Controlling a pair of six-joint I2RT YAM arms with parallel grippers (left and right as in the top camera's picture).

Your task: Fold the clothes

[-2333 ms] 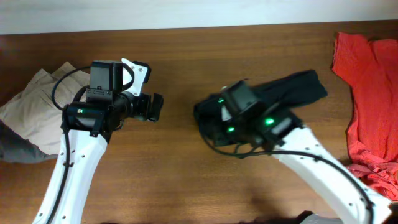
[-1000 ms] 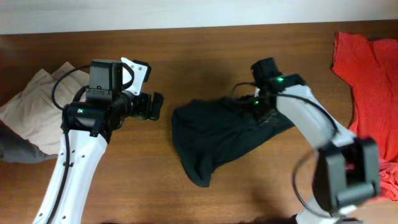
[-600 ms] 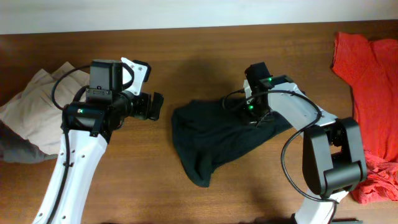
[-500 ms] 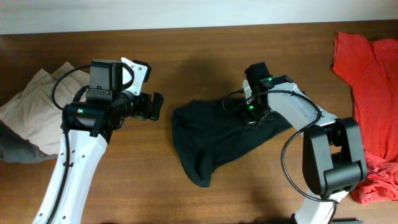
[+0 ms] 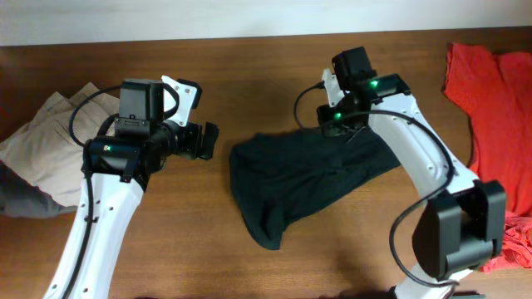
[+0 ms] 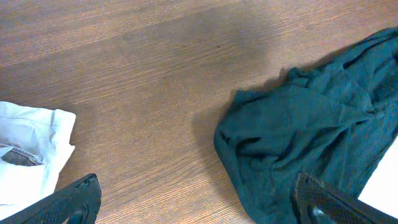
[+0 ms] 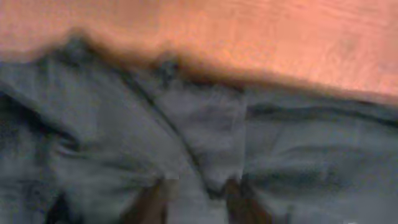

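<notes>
The right gripper [image 7: 194, 200] hangs over the far edge of the black T-shirt [image 5: 307, 178]. Its wrist view is badly smeared. Two finger stubs show low in that view with dark cloth between them, but I cannot tell whether they pinch the cloth or merely stand in front of it. The left gripper [image 6: 199, 204] is spread wide and holds nothing, poised above bare table [image 5: 249, 66] just beside the shirt's far-left corner.

The shirt lies crumpled in the middle of the table, between the two arms. It is well apart from the beige trousers [image 5: 41, 137] at the left and the red clothes [image 5: 490, 108] at the right.

It looks like thin cotton: light, limp and not fragile. It will probably sag, drag and bunch when lifted by one point. A pinch on a single layer at a seam, shoulder or hem corner, with both arms pulling apart, seems the best way to spread it flat.

The rumples hide which edge is collar, sleeve or hem. No label can be made out, and the right arm covers part of the far edge from above.
</notes>
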